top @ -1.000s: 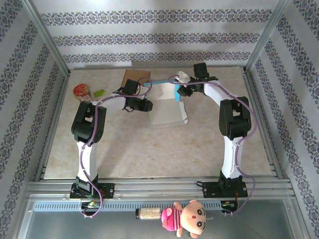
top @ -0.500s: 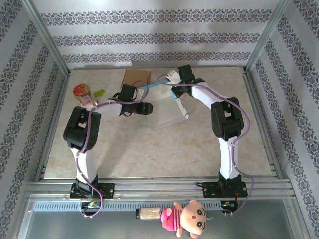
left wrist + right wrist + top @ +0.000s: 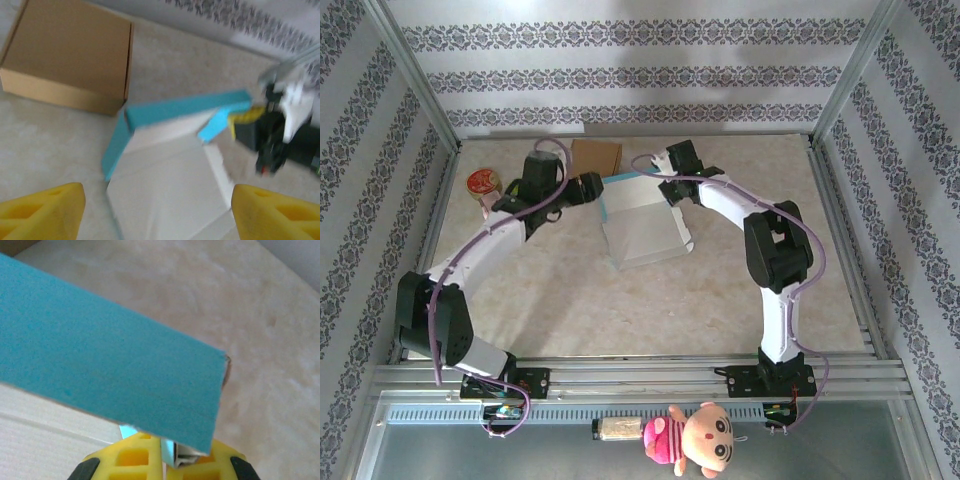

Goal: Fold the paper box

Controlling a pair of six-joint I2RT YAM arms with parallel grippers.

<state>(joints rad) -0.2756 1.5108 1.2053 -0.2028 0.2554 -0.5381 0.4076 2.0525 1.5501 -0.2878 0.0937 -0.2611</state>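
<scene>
Where the near rail runs at 6 o'clock in the top view, a plush doll lies just outside it. Beyond it the table is bare marble-pattern surface up to the paper box, which sits past table centre toward 12 o'clock: a white panel with teal flaps along its 9 o'clock and 12 o'clock edges.

The right jaws are clenched on the far teal flap at its 1 o'clock end; the wrist view shows the yellow pads pinching the flap's edge.

The left jaws stand released, off the box's 10 o'clock corner and touching nothing; their yellow fingertips sit wide apart.

A closed brown carton rests at 11 o'clock of the paper box, just beside it. A round red tin lies at the table's 10 o'clock, well apart.
</scene>
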